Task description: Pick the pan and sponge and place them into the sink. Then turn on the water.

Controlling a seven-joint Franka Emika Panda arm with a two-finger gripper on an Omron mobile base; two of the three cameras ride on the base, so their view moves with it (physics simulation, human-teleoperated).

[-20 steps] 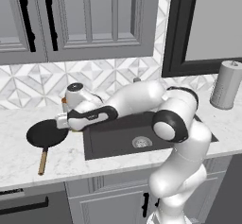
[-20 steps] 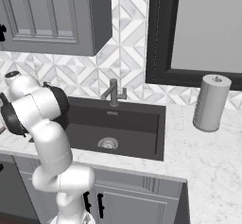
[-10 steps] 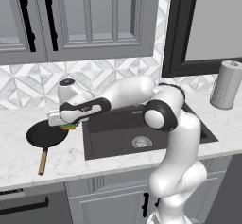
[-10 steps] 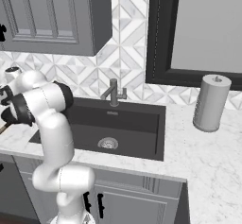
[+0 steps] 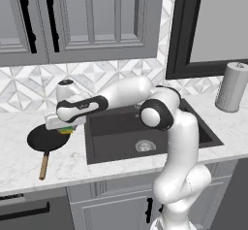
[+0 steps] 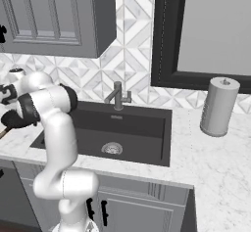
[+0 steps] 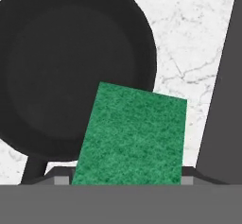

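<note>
The black pan [image 5: 46, 139] lies on the marble counter left of the sink [image 5: 145, 127], its wooden handle pointing toward the counter's front edge. The green and yellow sponge [image 5: 66, 129] is at the pan's right rim, under my hand. My gripper [image 5: 63, 125] points down on it. In the hand view the sponge [image 7: 132, 138] sits between my two fingertips, which stand against its sides, so my gripper [image 7: 123, 179] is shut on it. Behind it are the pan [image 7: 71, 72] and the sink's dark wall [image 7: 222, 100]. No water runs from the grey faucet [image 6: 116, 95].
The tiled backsplash stands behind my hand. A grey paper towel roll [image 5: 231, 87] stands on the counter right of the sink. Cabinets hang overhead and a dark-framed window sits behind the sink.
My arm has stretched out to the left and the hand has shifted slightly left and up with the sponge. The jaws have narrowed a little.
</note>
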